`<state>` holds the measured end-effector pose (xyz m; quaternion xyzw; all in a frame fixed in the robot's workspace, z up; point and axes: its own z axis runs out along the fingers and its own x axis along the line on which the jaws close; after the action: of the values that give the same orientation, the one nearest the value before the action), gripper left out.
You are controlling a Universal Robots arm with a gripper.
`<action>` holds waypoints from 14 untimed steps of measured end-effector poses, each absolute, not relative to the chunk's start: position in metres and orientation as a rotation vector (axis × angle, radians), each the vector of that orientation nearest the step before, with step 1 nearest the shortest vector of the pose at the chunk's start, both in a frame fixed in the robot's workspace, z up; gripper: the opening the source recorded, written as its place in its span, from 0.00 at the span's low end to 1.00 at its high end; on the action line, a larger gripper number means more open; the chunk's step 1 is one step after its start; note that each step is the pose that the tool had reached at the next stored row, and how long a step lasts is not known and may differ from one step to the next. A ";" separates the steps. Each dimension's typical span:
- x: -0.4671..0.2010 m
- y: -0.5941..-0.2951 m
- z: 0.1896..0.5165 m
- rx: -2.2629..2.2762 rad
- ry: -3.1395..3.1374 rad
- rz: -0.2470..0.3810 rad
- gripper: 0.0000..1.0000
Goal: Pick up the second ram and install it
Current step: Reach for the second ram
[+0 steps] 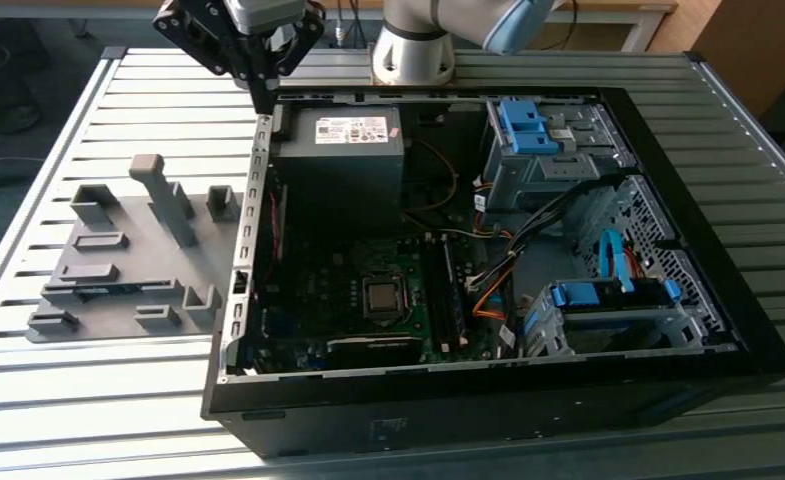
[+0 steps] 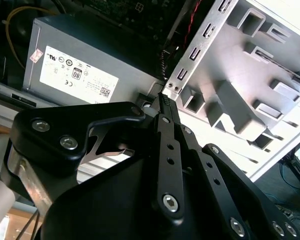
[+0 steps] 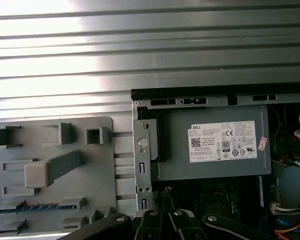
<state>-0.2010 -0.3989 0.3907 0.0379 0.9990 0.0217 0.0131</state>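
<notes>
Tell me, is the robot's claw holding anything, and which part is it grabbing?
Nothing is held. The gripper is shut with nothing in it, and the blue memory stick lies in the grey holder.

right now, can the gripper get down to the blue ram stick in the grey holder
Probably yes: the second ram lies in an open-topped slot of the grey holder, nothing over it. The gripper hangs above the case wall beside that holder.
</notes>
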 end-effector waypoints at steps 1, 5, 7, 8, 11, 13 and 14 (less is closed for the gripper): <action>-0.202 -0.399 0.391 0.118 3.113 0.068 0.11; -0.204 -0.399 0.391 0.118 3.113 0.068 0.11; -0.205 -0.399 0.390 0.118 3.113 0.068 0.11; -0.205 -0.399 0.390 0.118 3.113 0.068 0.11; -0.207 -0.399 0.390 0.118 3.113 0.068 0.11; -0.208 -0.399 0.390 0.118 3.113 0.068 0.11; -0.208 -0.399 0.390 0.118 3.113 0.068 0.11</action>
<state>-0.2085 -0.3989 0.3903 0.0379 0.9990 0.0217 0.0130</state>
